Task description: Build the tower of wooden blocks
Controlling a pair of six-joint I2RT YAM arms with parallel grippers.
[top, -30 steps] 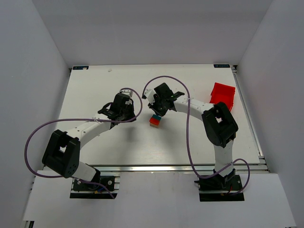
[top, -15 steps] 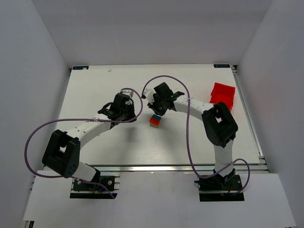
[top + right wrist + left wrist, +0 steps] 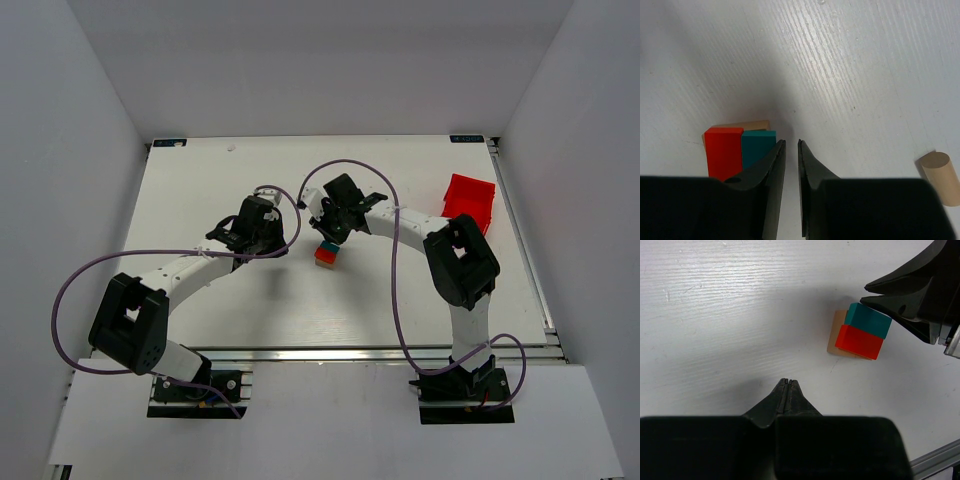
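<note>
We are hovering right gripper just beside wood block tower at mid-table, tower sitting left of fingertips in wrist view. Fingers narrowly parted, gripping nothing. Left gripper pinched together, empty, sitting farther off. Tan cylinder lying apart.

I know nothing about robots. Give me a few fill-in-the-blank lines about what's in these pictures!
1. In the tower, the red block and teal block rest on a ___ one.
2. The left gripper is ___, holding nothing.
3. In the right wrist view, a tan ___ lies apart from the tower.

Missing words: tan; shut; cylinder.
</note>
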